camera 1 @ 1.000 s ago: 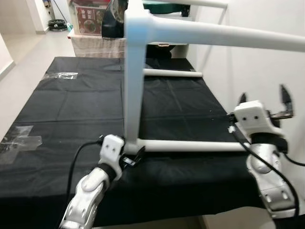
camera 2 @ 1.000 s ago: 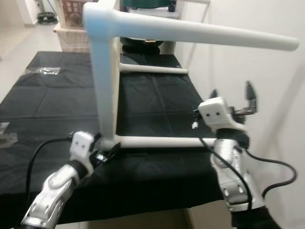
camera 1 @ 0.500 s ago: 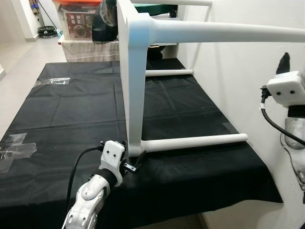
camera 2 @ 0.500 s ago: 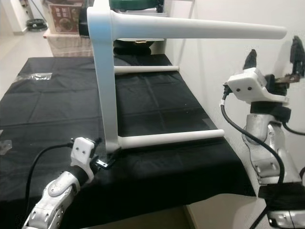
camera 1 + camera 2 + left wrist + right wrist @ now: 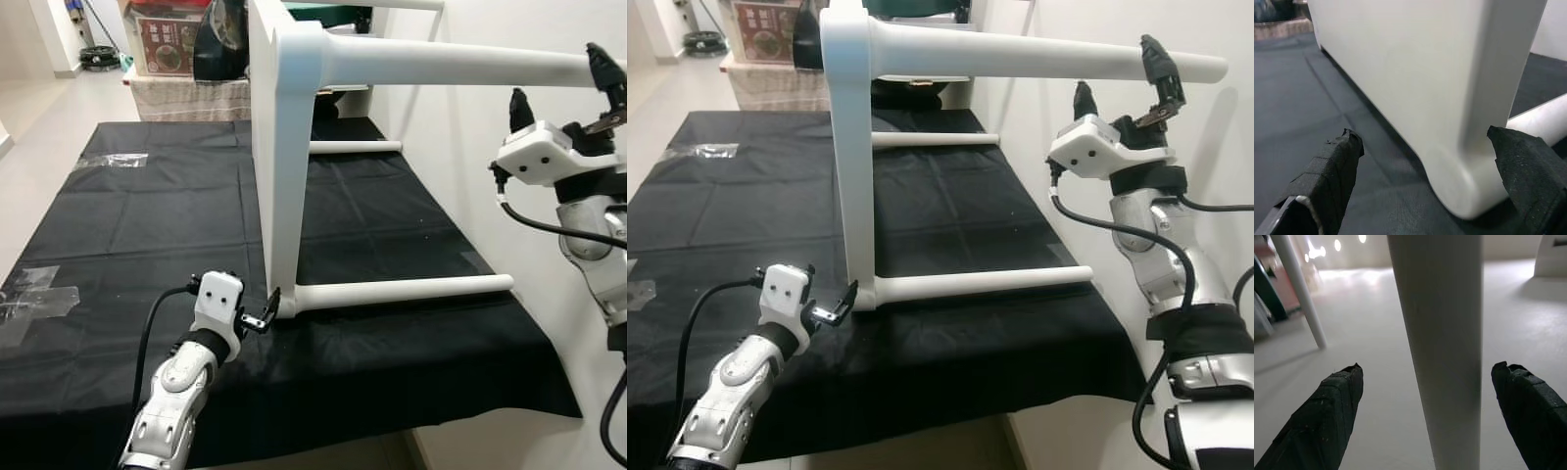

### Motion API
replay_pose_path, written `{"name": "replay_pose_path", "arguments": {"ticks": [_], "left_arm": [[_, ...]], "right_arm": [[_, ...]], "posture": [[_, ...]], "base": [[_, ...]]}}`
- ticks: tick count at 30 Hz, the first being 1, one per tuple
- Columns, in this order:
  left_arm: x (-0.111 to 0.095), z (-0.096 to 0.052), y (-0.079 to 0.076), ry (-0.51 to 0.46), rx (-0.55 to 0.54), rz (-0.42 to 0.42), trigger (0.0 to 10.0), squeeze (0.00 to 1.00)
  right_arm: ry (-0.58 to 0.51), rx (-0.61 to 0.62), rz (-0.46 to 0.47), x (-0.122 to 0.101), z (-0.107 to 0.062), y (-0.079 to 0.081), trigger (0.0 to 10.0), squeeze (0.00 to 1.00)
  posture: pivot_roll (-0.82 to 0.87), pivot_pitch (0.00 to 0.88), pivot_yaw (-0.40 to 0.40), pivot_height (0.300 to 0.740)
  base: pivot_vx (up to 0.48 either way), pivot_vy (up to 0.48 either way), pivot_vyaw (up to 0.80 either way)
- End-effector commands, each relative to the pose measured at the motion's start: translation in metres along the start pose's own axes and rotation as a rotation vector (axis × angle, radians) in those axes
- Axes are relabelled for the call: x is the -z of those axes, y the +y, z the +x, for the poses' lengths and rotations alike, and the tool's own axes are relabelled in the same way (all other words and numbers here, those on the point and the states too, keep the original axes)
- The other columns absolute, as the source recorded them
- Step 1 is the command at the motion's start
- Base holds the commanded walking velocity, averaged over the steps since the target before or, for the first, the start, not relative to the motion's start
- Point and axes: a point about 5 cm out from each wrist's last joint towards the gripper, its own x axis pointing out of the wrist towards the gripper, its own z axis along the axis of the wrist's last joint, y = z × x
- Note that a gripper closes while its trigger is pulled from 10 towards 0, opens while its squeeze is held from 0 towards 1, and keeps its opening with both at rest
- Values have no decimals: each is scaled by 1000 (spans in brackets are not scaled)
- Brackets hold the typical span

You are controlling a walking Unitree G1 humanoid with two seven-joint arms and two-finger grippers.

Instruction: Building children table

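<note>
The left gripper (image 5: pixel 266 311) is spread wide around the bottom corner of the white children's table (image 5: pixel 284 176), which lies on its side on the black cloth (image 5: pixel 127 225). The right gripper (image 5: pixel 1122 80) is spread too, straddling the upper table leg (image 5: pixel 1038 61) near its tip.

left gripper (image 5: pixel 263 311) low and reaching forward, right gripper (image 5: pixel 1127 86) raised high, both with fingers spread.
</note>
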Motion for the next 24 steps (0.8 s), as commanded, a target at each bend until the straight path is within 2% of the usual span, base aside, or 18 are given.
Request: {"name": "replay_pose_path", "arguments": {"ticks": [1,7,15,17,24], "left_arm": [[2,1,1,7,-3,17,10000,0],[4,-1,-1,7,-6,12,10000,0],[6,-3,-3,10,-9,3,10000,0],[6,-4,-2,10,-15,2,10000,0],[7,-5,-2,11,-24,0,10000,0]], "right_arm": [[-1,-5,-30,4,4,-3,10000,0],[27,-48,-52,11,13,0,10000,0],[0,-98,-41,4,24,5,10000,0],[-20,-127,-33,0,28,7,0,0],[-77,-122,6,-12,37,6,0,0]], "posture": [[-62,0,-100,740],[-52,0,-107,740],[-45,0,-114,740],[-41,0,-120,740],[-39,0,-122,740]], "base": [[0,0,0],[0,0,0],[0,0,0],[0,0,0],[0,0,0]]}}
